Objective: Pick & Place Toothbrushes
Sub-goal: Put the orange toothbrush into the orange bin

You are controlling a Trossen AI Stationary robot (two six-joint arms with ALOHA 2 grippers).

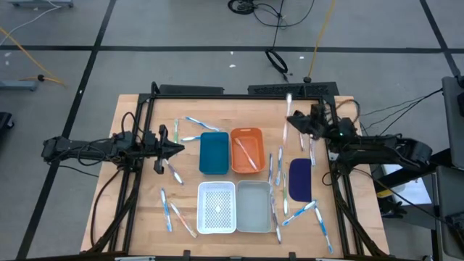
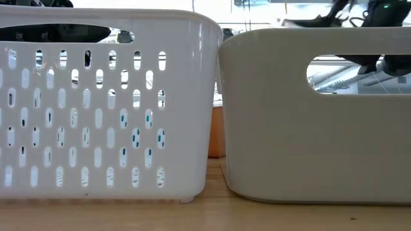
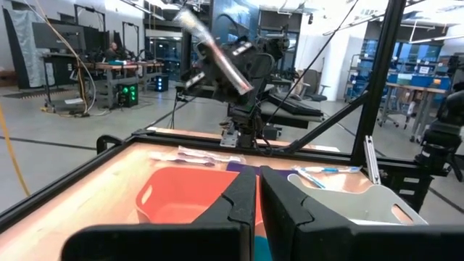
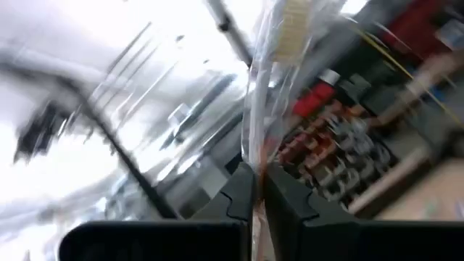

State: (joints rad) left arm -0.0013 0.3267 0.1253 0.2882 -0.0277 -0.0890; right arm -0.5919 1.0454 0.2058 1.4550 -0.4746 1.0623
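Wooden table (image 1: 138,210) inside a black frame stood on a grey floor, with workbenches and equipment visible in the room beyond.

The right gripper (image 1: 299,120) was raised over the far right part of the table, its jaws clamped on one wrapped toothbrush (image 4: 270,69) that stood up out of the fingers, bristle head uppermost. In the overhead view the same brush (image 1: 288,107) showed as a pale streak at the gripper tip. The left wrist view caught that arm across the table with the brush blurred.

The left gripper (image 1: 177,148) hung over the left side of the table, just beside the blue tray, with its jaws together and nothing between them.

Four small trays sat in a two-by-two block at table centre: one blue tray (image 1: 214,153), one orange tray (image 1: 246,135), one white perforated tray (image 1: 217,207) and one grey tray (image 1: 253,206). One dark blue pad (image 1: 300,179) lay right of the block.

At least one toothbrush (image 1: 249,154) lay inside the orange tray. Loose toothbrushes (image 1: 171,212) lay scattered on the wood: several left of the trays, a few beyond the blue tray, a row between the trays and the pad, and more near the right front corner. An exact total could not be counted.
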